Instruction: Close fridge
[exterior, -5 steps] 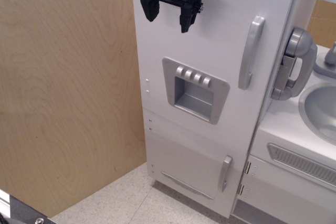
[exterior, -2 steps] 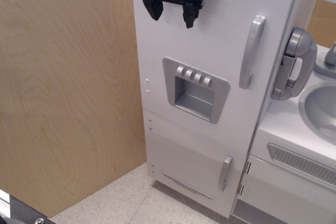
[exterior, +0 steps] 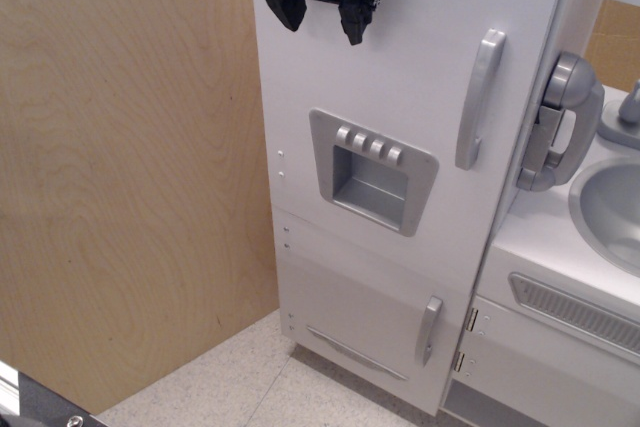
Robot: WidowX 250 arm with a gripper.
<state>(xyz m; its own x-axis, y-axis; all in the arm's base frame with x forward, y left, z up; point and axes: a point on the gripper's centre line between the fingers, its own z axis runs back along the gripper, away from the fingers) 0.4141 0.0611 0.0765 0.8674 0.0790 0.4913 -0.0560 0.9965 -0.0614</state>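
The tall white fridge [exterior: 400,77] fills the middle of the view. Its big white door lies flat against the cabinet, with no shelves showing. The door carries a grey vertical bar handle [exterior: 477,99] at the right and a grey four-button dispenser recess [exterior: 370,171] in the middle. My black gripper [exterior: 322,21] hangs at the top of the frame in front of the door's upper left part. Its two fingers are spread apart and hold nothing.
A shorter white lower door [exterior: 365,322] with a small grey handle [exterior: 428,330] sits below. A grey toy phone [exterior: 558,122] hangs right of the fridge, beside the grey sink counter unit [exterior: 570,277]. A plywood wall [exterior: 130,177] stands at the left. Speckled floor [exterior: 250,387] lies below.
My gripper has turned a little in about the same place, staying open. The fridge door has not visibly moved.
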